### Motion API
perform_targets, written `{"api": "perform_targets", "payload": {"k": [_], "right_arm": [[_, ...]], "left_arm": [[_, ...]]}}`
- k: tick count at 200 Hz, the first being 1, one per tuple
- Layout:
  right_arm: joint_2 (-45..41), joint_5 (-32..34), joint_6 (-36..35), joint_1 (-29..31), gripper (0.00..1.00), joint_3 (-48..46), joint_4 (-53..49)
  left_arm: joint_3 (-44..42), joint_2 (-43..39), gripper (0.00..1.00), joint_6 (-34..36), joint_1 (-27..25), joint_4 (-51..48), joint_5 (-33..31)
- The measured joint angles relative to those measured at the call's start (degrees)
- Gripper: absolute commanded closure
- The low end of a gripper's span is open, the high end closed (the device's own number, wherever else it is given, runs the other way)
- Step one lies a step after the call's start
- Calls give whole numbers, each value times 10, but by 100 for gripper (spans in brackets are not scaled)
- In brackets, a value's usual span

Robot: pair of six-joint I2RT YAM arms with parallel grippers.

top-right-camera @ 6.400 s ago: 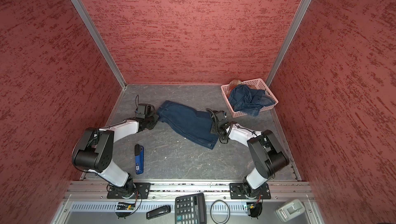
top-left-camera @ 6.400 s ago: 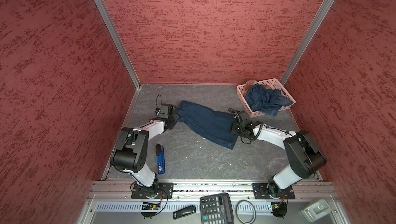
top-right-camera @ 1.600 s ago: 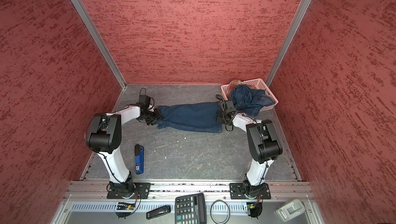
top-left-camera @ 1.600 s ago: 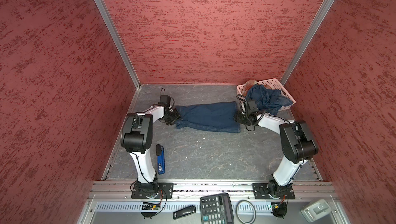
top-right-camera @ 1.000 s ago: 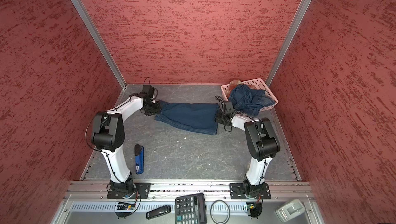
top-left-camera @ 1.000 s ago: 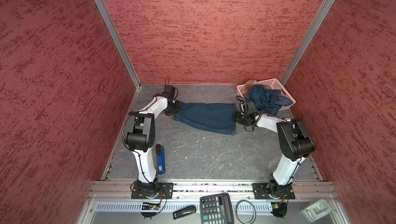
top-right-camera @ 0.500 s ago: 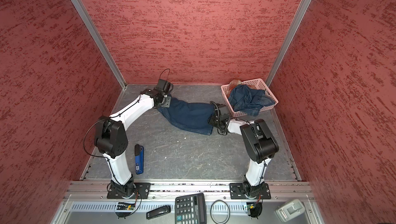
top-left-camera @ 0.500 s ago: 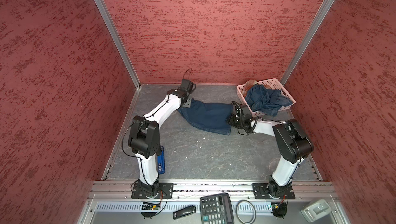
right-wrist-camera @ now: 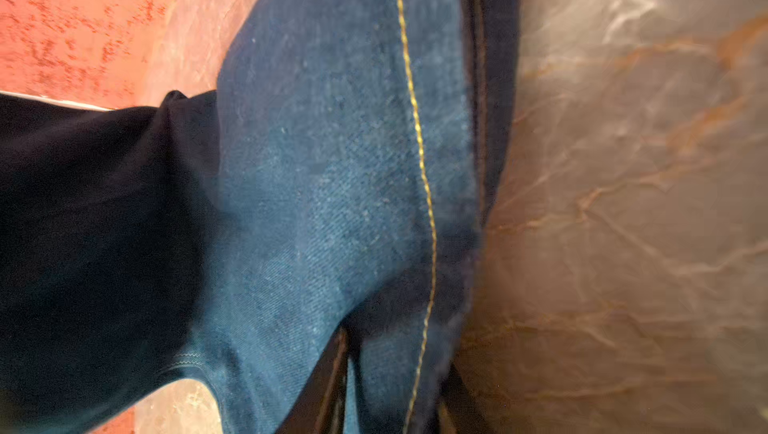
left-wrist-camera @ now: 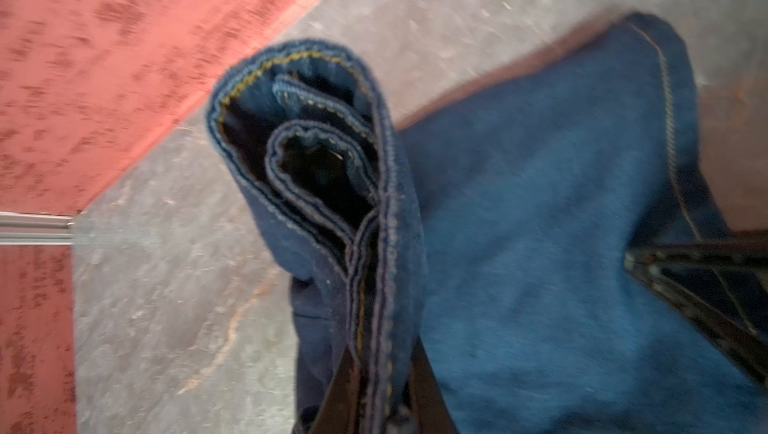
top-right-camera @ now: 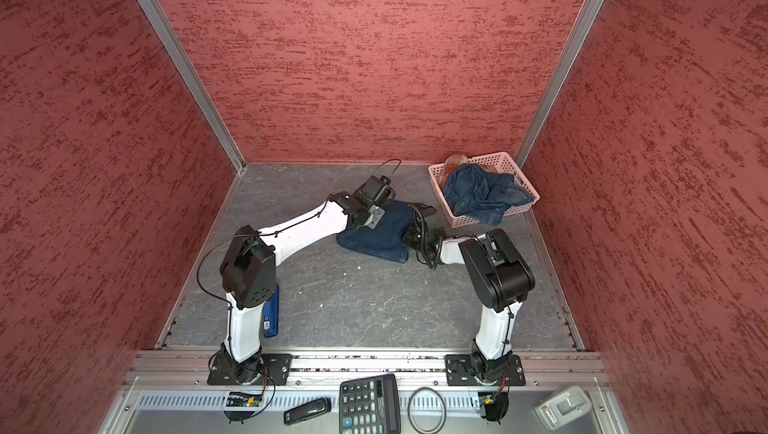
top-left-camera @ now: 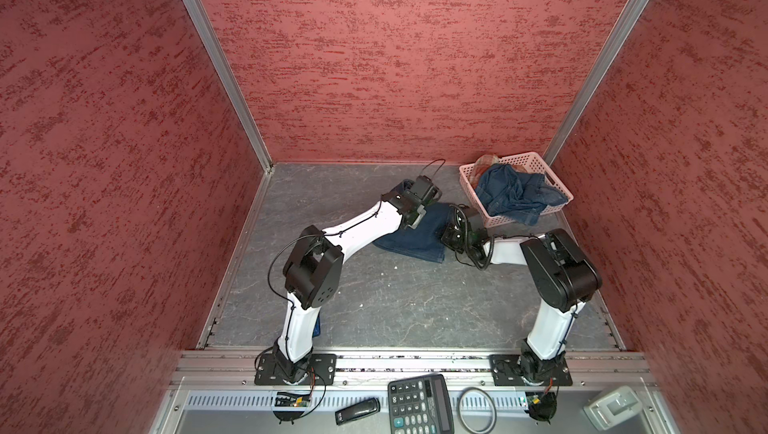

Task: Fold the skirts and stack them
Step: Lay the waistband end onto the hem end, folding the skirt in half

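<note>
A dark blue denim skirt [top-left-camera: 415, 238] [top-right-camera: 380, 234] lies folded over on the grey table, back centre. My left gripper [top-left-camera: 417, 220] [top-right-camera: 370, 216] reaches across above it. In the left wrist view the gripper [left-wrist-camera: 376, 405] is shut on the skirt's doubled hem [left-wrist-camera: 316, 153], which curls up in layers. My right gripper [top-left-camera: 451, 236] [top-right-camera: 409, 236] sits at the skirt's right edge. Its jaws [right-wrist-camera: 390, 390] are part open around the yellow-stitched seam edge [right-wrist-camera: 419, 149]. A second denim skirt [top-left-camera: 515, 199] [top-right-camera: 478, 195] is heaped in the pink basket, with the plaid skirt [top-left-camera: 486, 162] [top-right-camera: 455, 162] peeking out behind it.
The pink basket [top-left-camera: 523, 158] [top-right-camera: 494, 157] stands at the back right corner, close to my right gripper. A blue flat object [top-right-camera: 271, 315] lies by the left arm's base. Red walls close three sides. A calculator [top-left-camera: 419, 407], a ring [top-left-camera: 476, 409] and small devices lie on the front ledge.
My left gripper has swept from the table's left to the middle, carrying the skirt's left end over onto its right half. My right gripper's jaws have narrowed onto the right edge.
</note>
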Motion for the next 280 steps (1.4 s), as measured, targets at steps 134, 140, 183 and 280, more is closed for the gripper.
{"api": "perform_targets", "payload": {"k": [134, 140, 183, 280], "right_arm": [[-71, 24, -3, 2, 38, -68, 12], [-77, 28, -5, 2, 39, -71, 7], [-119, 44, -13, -5, 38, -107, -18], [-218, 58, -48, -64, 31, -151, -58]], "left_arm": [[-66, 12, 100, -161, -10, 106, 176], [-76, 12, 100, -166, -8, 112, 184], [-83, 19, 100, -191, -8, 135, 214], [-76, -31, 6, -257, -12, 193, 379]]}}
